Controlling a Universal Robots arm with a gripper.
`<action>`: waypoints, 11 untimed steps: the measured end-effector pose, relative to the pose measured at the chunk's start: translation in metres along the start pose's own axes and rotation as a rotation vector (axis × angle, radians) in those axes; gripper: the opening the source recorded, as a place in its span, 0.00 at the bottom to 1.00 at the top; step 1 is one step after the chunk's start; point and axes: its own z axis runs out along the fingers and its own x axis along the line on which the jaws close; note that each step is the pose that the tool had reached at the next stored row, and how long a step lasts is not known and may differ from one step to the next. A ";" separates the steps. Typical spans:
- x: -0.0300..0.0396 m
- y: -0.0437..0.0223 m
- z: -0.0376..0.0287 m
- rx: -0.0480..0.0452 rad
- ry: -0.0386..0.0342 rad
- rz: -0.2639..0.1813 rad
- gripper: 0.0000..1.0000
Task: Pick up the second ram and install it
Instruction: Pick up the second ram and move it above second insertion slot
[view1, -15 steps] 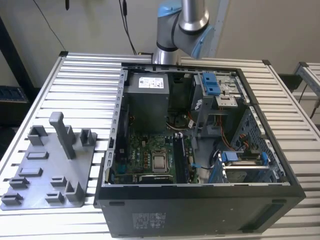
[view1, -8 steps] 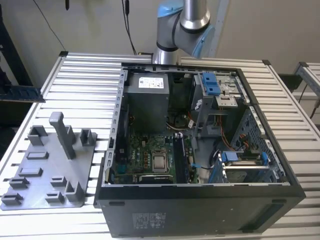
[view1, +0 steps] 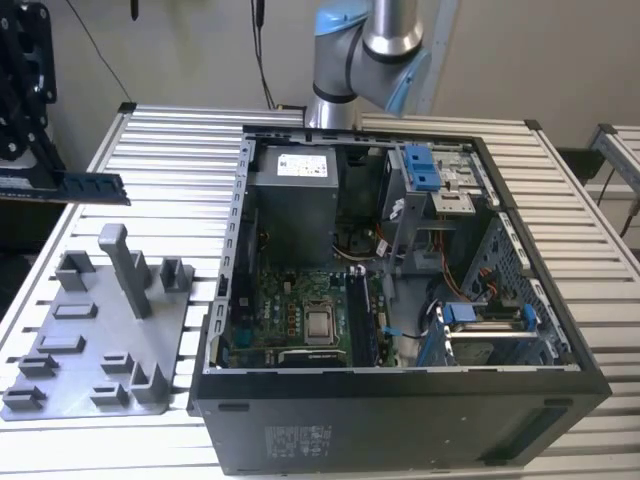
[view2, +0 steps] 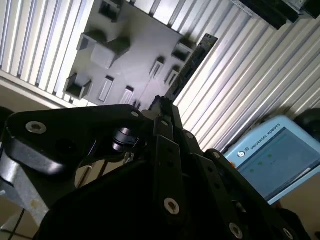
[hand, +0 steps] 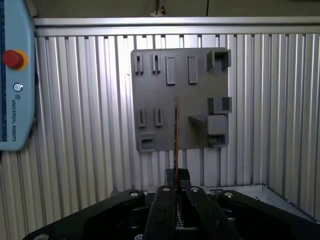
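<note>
The second ram (view1: 85, 186) is a long dark stick that hangs level in the air above the table, at the exterior view's left. My gripper (view1: 22, 160) is shut on the middle of it. In the first wrist view the ram (hand: 176, 132) shows edge-on, sticking out from between my fingers over the grey holder plate (hand: 160, 95). The second wrist view has the ram (view2: 192, 65) reaching out from my gripper (view2: 162, 107) past that plate's edge. The green motherboard (view1: 285, 310) lies in the open computer case (view1: 400, 410), well off to the exterior view's right of the ram.
The grey holder plate (view1: 90, 340) with upright posts and pockets lies on the ribbed aluminium table (view1: 170, 140) below the ram. A grey power supply box (view1: 295, 195) and blue drive brackets (view1: 420, 165) sit inside the case. A teach pendant (hand: 15, 75) lies beside the table.
</note>
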 end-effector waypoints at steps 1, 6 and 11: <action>-0.0002 -0.0044 0.0000 0.0000 0.0000 0.000 0.14; -0.0014 -0.0267 0.0000 -0.0001 0.0000 0.000 0.14; -0.0022 -0.0418 0.0000 0.0000 0.0000 0.000 0.14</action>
